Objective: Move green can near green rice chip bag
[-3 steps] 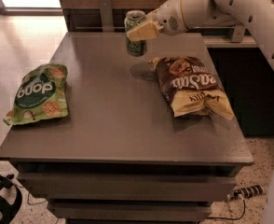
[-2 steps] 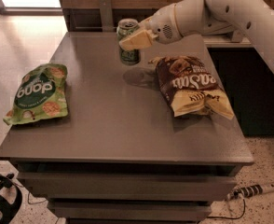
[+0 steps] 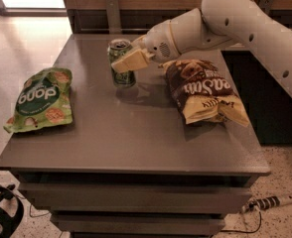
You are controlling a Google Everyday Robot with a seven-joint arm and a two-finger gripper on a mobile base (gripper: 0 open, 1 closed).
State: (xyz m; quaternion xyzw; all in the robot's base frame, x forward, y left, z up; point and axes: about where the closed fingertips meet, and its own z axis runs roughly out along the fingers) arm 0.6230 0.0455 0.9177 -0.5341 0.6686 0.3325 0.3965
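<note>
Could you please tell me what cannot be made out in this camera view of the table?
1. Camera view: the far finger of the end effector, shut on the green can, is hidden behind the can.
2. The can's middle label is covered by the near finger.
3. Whether the can's base touches the table is lost in shadow.
4. The arm is cut off by the right edge.

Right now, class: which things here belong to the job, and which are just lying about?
Job: slim green patterned drink can, gripped by the tool over the grey table; flat crinkly light-green rice chip bag.
Lying about: crinkly brown-and-yellow chip bag; white power strip on the floor.
</note>
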